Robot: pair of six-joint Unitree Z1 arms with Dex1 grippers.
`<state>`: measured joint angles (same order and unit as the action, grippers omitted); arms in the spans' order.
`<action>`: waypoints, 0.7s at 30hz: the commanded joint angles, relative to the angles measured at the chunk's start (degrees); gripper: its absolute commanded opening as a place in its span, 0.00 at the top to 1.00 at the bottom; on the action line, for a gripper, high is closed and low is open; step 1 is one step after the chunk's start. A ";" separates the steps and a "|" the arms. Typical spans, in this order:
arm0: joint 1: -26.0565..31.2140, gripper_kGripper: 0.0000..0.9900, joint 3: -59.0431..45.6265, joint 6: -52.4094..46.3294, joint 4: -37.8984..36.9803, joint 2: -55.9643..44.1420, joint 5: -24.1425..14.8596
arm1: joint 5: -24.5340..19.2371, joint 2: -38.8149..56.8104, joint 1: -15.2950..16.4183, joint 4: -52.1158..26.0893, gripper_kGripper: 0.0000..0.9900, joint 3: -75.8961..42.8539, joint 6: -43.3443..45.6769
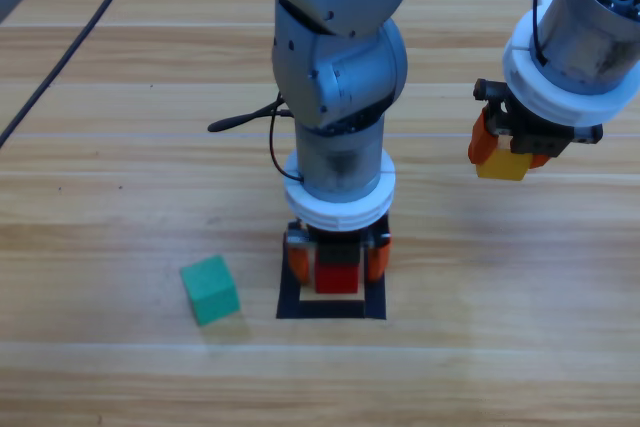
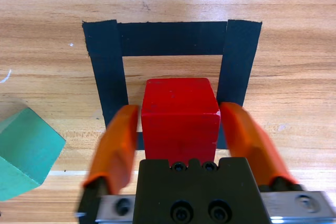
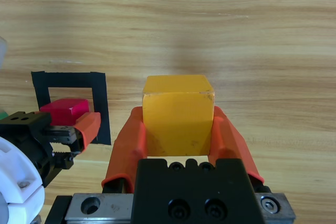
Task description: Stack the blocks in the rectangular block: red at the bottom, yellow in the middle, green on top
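On the left of the wooden surface (image 1: 120, 367), the small teal-green cube (image 1: 210, 289) rests alone, turned slightly askew to the plank lines, well apart from both pincers and just left of the flat rectangle outlined in black tape (image 1: 290, 309). The rectangle's sides run square with the planks; it reads close to square from above, so I cannot tell its long axis.

At the middle, the left pincer (image 1: 337, 255) reaches down over that rectangle. The small matte red cube (image 2: 180, 119) lies between its orange jaws inside the tape outline, its faces parallel to the tape. In the left wrist view the jaws stand slightly parted, a thin gap showing on the left side and the right one at or nearly at the cube's edge, so they are not clamping it.

On the right, the right pincer (image 1: 508, 154) hangs above bare wood, well apart from the rectangle. Its jaws are closed on the small solid yellow cube (image 3: 178, 114), pressing both side faces, the cube sitting level and square between them.
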<state>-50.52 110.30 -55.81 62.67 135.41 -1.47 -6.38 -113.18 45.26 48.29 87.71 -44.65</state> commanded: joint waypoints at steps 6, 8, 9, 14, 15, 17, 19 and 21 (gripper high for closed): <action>-1.51 0.12 -1.93 -1.14 -0.53 2.49 -0.73 | 0.49 -3.36 -0.43 0.75 0.91 -0.52 0.27; -1.60 0.10 -2.02 -1.32 -0.53 2.40 -0.73 | 0.67 -3.36 -0.43 0.75 0.91 -0.34 0.27; -1.60 0.10 -1.93 -1.41 -0.53 2.40 -0.73 | 0.67 -3.36 -0.43 0.75 0.91 -0.26 0.27; -1.60 0.10 -2.02 -2.29 -0.27 -1.20 -1.17 | 0.84 -4.07 -0.43 0.75 0.91 0.27 0.27; -1.60 0.09 -2.19 -2.64 0.00 -3.14 -1.70 | 0.84 -4.16 -0.43 0.75 0.91 0.36 0.35; -1.60 0.08 -2.37 -3.17 0.44 -7.53 -2.22 | 0.93 -4.59 -0.43 0.75 0.91 0.71 0.27; -1.60 0.07 -2.28 -3.52 0.97 -12.10 -2.49 | 1.28 -5.12 -0.08 0.75 0.91 0.89 0.18; -1.51 0.05 -2.19 -4.66 1.58 -16.32 -3.10 | 1.37 -5.47 0.53 0.75 0.91 0.89 0.09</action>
<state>-50.74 108.67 -58.45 62.97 130.37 -3.16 -6.09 -114.44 45.26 48.29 88.09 -44.49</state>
